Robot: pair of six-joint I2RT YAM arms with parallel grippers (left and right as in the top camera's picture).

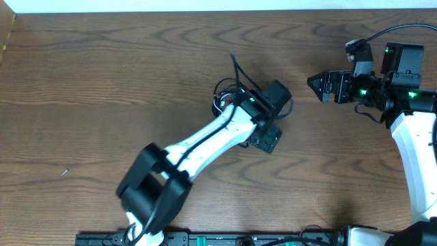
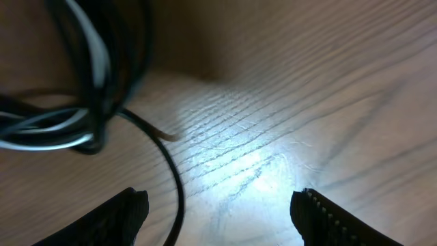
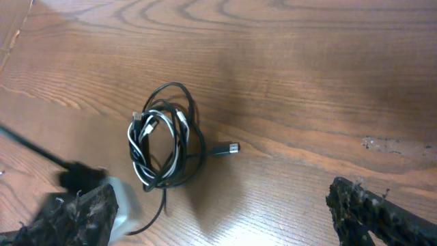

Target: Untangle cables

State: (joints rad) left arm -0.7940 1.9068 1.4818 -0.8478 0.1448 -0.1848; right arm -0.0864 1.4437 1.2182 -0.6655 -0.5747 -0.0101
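The wooden table (image 1: pixel 102 82) carries everything. My left arm (image 1: pixel 205 140) reaches diagonally from the near edge to the table's middle, and my right arm (image 1: pixel 416 137) stands along the right edge. My left gripper (image 2: pixel 220 212) hangs low over the wood with its jaws apart and nothing between them; one black strand runs just beside its left finger. My right gripper (image 3: pixel 218 212) is also spread wide and empty, well apart from the work and facing it. The cables (image 3: pixel 164 140) lie as one small coil near the middle of the table, slightly toward the far edge, just beside my left jaws. The black cable (image 3: pixel 176 87) forms the outer loops; the white cable (image 2: pixel 48 143) is wound inside them. A small plug (image 3: pixel 233 147) pokes free on the coil's right side. I judge both cords light, limp and smooth, likely to slide or drag together. The free plug end or a single outer loop offers the best hold.
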